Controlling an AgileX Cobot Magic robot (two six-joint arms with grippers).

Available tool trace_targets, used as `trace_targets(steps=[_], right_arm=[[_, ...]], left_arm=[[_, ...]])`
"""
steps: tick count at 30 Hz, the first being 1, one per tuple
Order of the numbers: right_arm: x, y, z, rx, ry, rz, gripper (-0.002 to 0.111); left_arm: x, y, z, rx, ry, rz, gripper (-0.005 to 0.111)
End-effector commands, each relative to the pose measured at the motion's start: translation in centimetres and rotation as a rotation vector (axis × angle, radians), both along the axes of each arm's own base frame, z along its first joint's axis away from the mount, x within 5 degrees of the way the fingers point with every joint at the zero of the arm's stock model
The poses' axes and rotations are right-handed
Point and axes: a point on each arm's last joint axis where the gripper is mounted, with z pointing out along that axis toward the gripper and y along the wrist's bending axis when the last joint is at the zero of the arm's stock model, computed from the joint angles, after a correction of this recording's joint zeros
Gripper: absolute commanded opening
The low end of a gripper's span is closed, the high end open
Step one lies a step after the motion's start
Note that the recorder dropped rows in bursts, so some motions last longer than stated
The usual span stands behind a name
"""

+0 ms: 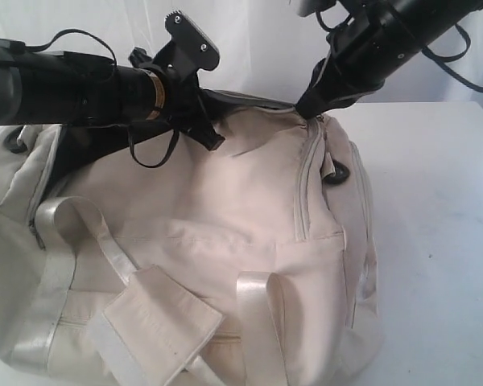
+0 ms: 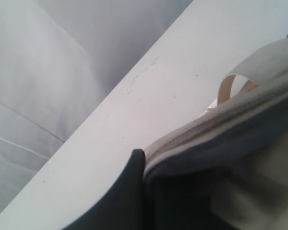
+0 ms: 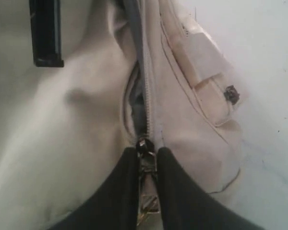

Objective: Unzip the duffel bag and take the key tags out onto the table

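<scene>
White tabletop is seen under and beside the duffel bag (image 1: 225, 241), which lies across the table (image 1: 443, 201) with its top zipper partly parted, so that dark lining is exposed behind the slider. The right gripper (image 3: 147, 165) is closed on the zipper pull (image 3: 145, 146), pinched between the two black fingers. The left gripper (image 1: 213, 138) is closed too, and appears to be clamped on the bag's rim beside the zipper teeth. The key tags are not seen in any view; they are judged to be inside the bag. Several failures can be expected from here. The small pull could be lost from so narrow a pinch if it is tugged at an angle. Slack fabric or lining could be drawn into the slider where the bag sags. Should the left hold slip, the whole bag would be dragged along rather than unzipped.
</scene>
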Motion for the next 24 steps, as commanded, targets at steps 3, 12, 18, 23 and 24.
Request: trace_targets(steps=[3,12,18,23,24], right_arm=[[-1.7,-2.2,1.1,-0.155,0.051,-0.015,0.000],[-2.8,-3.7,2.8,-0.230,0.019,-0.100,0.000],[-2.8,-4.2,2.9,-0.286,-0.007,-0.105,0.000],[-2.8,-4.4,2.9,-0.301,-0.011,-0.115,0.000],[-2.8,-4.4,2.9,-0.301,-0.011,-0.115,0.000]], left_arm=[[1.2,2.7,0.6,0.064,-0.005,0.218,0.000],[2.3,3.3,3.7,0.053,-0.075,0.341,0.000],[3.1,5.5,4.1,0.087,-0.082,0.454,0.000],[4.1,8.3,4.0,0.033,-0.048,0.523,0.000],[4.1,8.2,3.9,0.010,-0.037,0.516,0.000]])
